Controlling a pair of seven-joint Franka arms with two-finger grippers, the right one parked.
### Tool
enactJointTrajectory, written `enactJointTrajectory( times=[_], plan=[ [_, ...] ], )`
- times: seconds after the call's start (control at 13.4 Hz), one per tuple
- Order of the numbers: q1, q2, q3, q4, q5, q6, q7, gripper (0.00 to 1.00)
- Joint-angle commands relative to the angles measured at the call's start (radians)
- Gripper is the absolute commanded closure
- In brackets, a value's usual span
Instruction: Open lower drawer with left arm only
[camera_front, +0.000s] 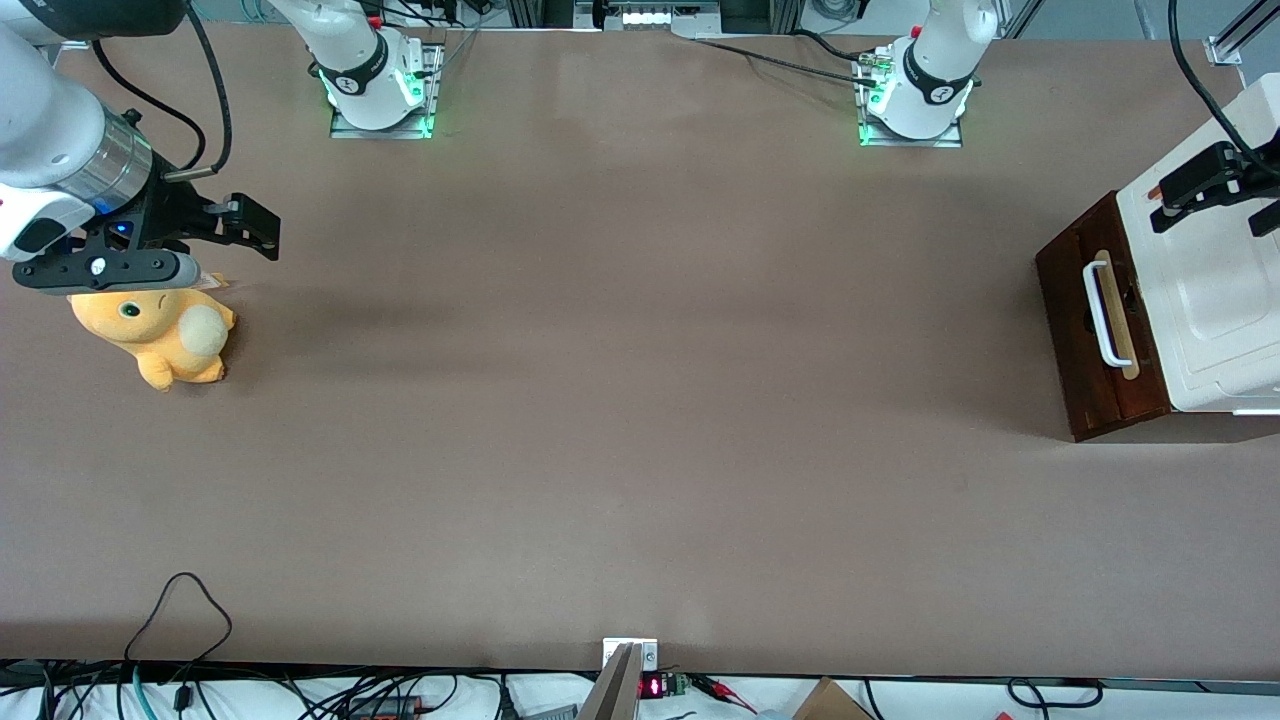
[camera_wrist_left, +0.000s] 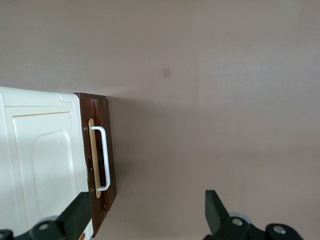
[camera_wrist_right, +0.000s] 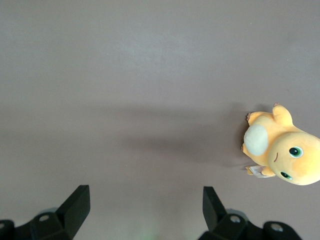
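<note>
The lower drawer (camera_front: 1072, 300) shows its dark brown wooden front at the working arm's end of the table. A white bar handle (camera_front: 1100, 315) sits on a tan strip on that front. The front lies close against the white cabinet (camera_front: 1215, 330). My left gripper (camera_front: 1215, 195) hangs above the cabinet's white top, apart from the handle, open and holding nothing. In the left wrist view the gripper (camera_wrist_left: 147, 215) is spread wide: one finger (camera_wrist_left: 80, 215) lies over the cabinet's corner and the other over bare table. The handle (camera_wrist_left: 102, 159) and drawer front (camera_wrist_left: 109, 150) show there too.
An orange plush toy (camera_front: 160, 335) lies toward the parked arm's end of the table, also seen in the right wrist view as the plush toy (camera_wrist_right: 280, 150). The working arm's base (camera_front: 915, 95) stands farther from the front camera. Cables (camera_front: 180, 620) trail over the near table edge.
</note>
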Motion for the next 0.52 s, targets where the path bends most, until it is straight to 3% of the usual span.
enactJointTrajectory(
  times=[0.0, 0.45],
  plan=[
    [0.004, -0.010, -0.002, 0.004, -0.026, -0.006, 0.001, 0.00],
    [0.004, -0.007, -0.002, 0.004, -0.015, -0.004, 0.004, 0.00]
  ],
)
